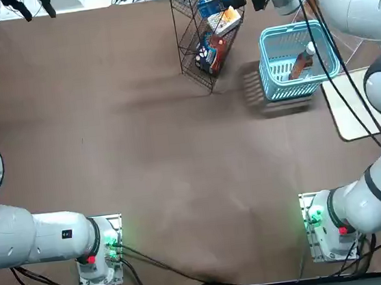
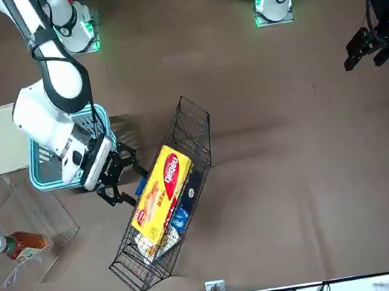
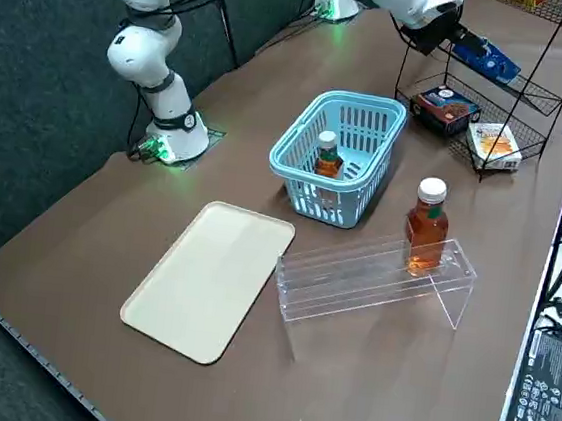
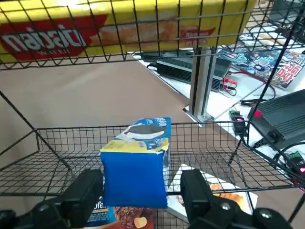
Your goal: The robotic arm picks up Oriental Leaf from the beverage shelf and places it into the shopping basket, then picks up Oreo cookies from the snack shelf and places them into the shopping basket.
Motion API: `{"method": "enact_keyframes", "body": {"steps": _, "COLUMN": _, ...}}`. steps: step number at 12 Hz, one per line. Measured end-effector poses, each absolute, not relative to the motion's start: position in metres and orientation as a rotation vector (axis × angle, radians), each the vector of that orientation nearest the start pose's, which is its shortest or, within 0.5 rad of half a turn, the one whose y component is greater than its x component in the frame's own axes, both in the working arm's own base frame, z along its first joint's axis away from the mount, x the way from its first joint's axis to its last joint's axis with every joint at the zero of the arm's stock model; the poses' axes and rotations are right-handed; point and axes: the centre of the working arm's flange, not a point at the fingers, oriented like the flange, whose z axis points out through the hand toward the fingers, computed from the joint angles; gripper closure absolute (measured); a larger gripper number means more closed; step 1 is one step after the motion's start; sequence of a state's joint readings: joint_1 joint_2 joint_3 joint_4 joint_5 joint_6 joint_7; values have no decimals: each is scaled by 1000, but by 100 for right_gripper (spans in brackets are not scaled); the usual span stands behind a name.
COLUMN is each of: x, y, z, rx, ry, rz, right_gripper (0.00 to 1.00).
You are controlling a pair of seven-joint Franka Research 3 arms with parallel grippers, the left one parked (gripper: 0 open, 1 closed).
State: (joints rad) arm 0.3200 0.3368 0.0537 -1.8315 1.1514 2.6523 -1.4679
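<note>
Oreo cookies (image 4: 135, 174): bright blue pack on the middle tier of the snack shelf (image 2: 136, 265), its narrow end facing the right gripper (image 4: 142, 180); its long axis runs away from the wrist camera, into the tier.
Tier above: a yellow Nabati pack (image 2: 162, 194), lying lengthwise along the wire rack, over the blue pack.
Tier below: a dark pack with red (image 3: 445, 109) and, beside it, a white-and-orange box (image 3: 494, 142).
Obstructions: black wires of the rack around the blue pack, with the upper tier overhead.
Shopping basket (image 3: 345, 198): light-blue, near the rack; the Oriental Leaf (image 1: 301, 65) leans inside it, white cap raised.
Beverage shelf (image 3: 353, 289): clear stand beside the basket, bearing a second tea bottle (image 3: 427, 226) with a white cap.
Tray (image 3: 208, 278): cream, flat on the table (image 1: 144, 155), near the basket.
Jaws: spread, one finger on either side of the blue pack's near end; whether either touches it cannot be told.
</note>
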Motion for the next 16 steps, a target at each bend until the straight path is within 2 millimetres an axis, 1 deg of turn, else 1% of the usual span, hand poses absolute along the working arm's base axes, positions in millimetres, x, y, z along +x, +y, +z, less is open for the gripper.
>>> {"method": "enact_keyframes", "body": {"steps": 12, "x": 644, "y": 234, "z": 374, "rx": -2249, "ry": -1118, "rz": -999, "right_gripper": 0}}
{"method": "enact_keyframes", "body": {"steps": 16, "x": 647, "y": 237, "z": 370, "rx": -2249, "ry": -1120, "rz": -996, "right_gripper": 0}}
